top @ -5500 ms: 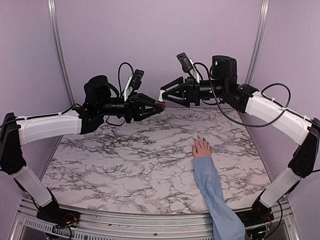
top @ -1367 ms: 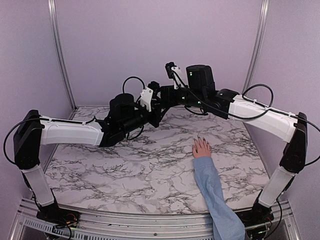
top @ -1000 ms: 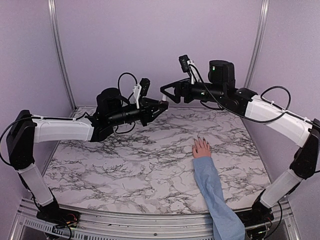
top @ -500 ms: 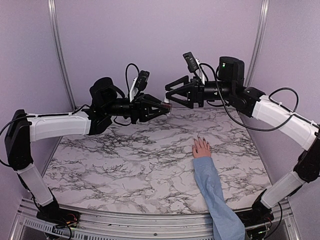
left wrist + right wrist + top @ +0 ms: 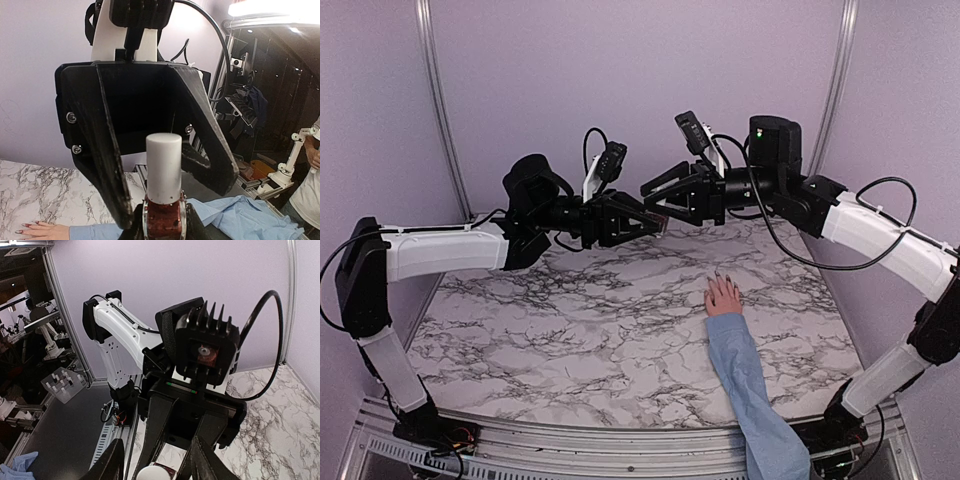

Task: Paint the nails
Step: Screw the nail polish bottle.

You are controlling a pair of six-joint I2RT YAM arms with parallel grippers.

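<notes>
Black left gripper (image 5: 658, 222) (clamping bottle (image 5: 163, 192)) faces spread right gripper (image 5: 653, 200).

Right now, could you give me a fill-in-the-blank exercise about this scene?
The left gripper holds a bottle with a ___ cap. The right gripper has its jaws ___ around that cap. The hand wears a light ___ sleeve.
Missing: white; open; blue.

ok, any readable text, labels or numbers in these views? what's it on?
No readable text in any view.
Nail polish bottle held by the left gripper: no label shows on the face seen.
White cap: blank.
Background equipment in the wrist views: too small to read.
</notes>
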